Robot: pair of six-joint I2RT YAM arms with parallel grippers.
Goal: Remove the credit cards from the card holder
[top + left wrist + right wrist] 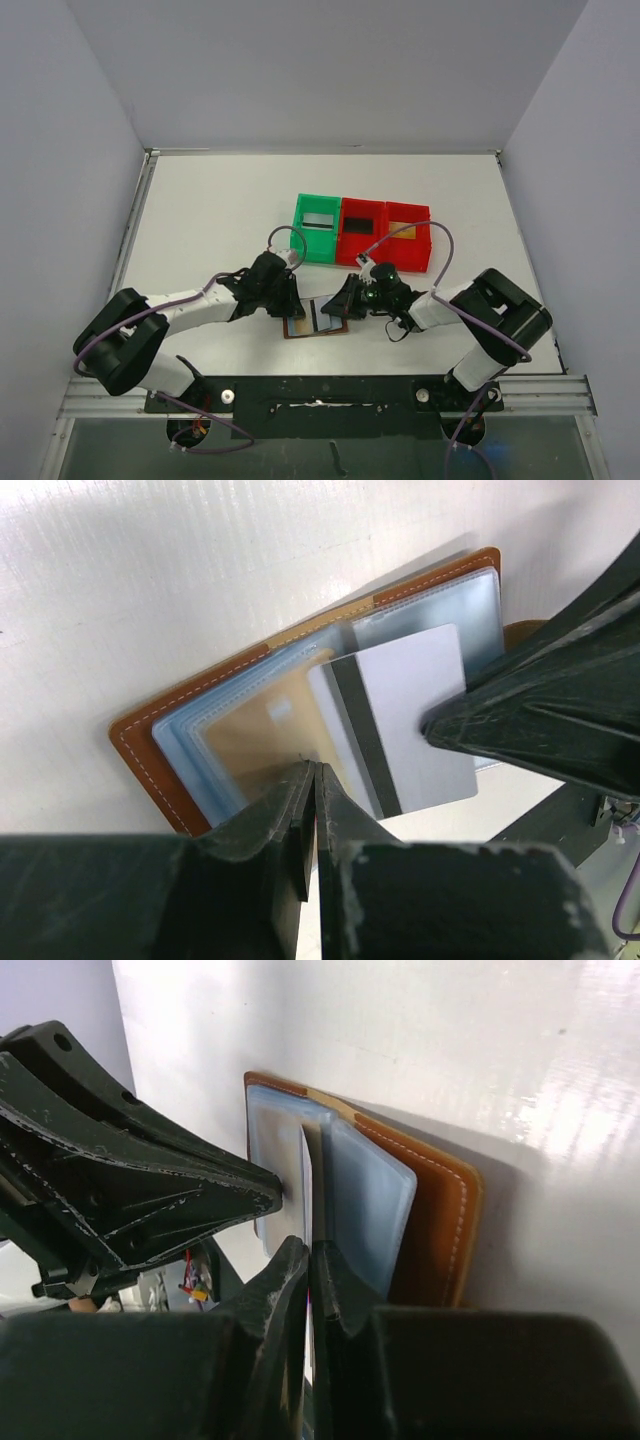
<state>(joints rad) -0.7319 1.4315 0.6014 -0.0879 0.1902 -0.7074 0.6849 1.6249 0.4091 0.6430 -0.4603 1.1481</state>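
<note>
White tabletop (220, 210) runs between pale grey walls (60, 150), and your two arms meet over it near the front edge. On the left, your left gripper (310, 775) has its fingers pressed together, tips at the near edge of a clear sleeve; you cannot tell whether the sleeve is pinched between them. Just beyond lies the card holder (215, 715), open flat on the table, brown leather outermost and grey-blue sleeves fanned inside. A golden-orange card (265, 730) sits under the clear sleeve on its left half. A pale grey card (410, 720) with a black stripe sticks partway out on the right half. Your right gripper (308, 1250) is clenched on that pale grey card's edge. Further back, a green tray (320, 198) and two red trays (362, 203) (410, 207) stand touching in a row, well apart from the card holder.
</note>
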